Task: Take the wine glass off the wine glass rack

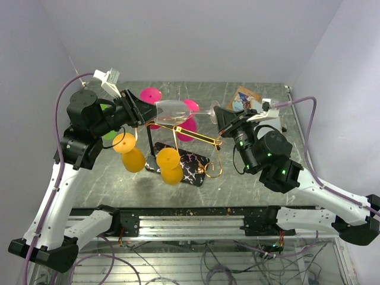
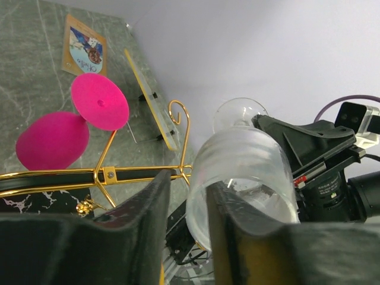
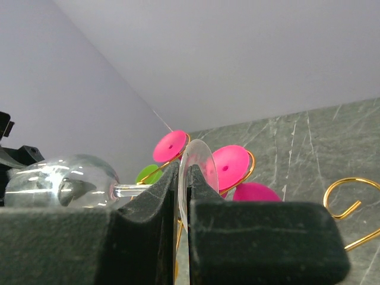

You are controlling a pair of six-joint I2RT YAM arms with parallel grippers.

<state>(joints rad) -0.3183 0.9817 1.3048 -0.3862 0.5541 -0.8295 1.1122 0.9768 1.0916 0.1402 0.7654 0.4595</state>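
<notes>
A clear wine glass (image 1: pixel 172 110) lies on its side in the air above the wine glass rack (image 1: pixel 196 135), a gold wire stand on a black patterned base (image 1: pixel 193 166). My right gripper (image 1: pixel 221 116) is shut on the glass's round foot (image 3: pixel 199 159); the stem and bowl (image 3: pixel 59 181) stretch away to the left. My left gripper (image 1: pixel 141 113) is at the bowl's mouth. In the left wrist view one finger (image 2: pixel 237 237) is inside the bowl (image 2: pixel 243 160) against its wall. The other finger (image 2: pixel 142 231) is outside, with a small gap to the rim.
Pink (image 1: pixel 150 95) and orange (image 1: pixel 169 160) plastic glasses hang on the rack's arms. A picture card (image 1: pixel 243 98) stands at the back right, by the right wall. A gold scroll hook (image 3: pixel 350 199) sticks out near my right gripper.
</notes>
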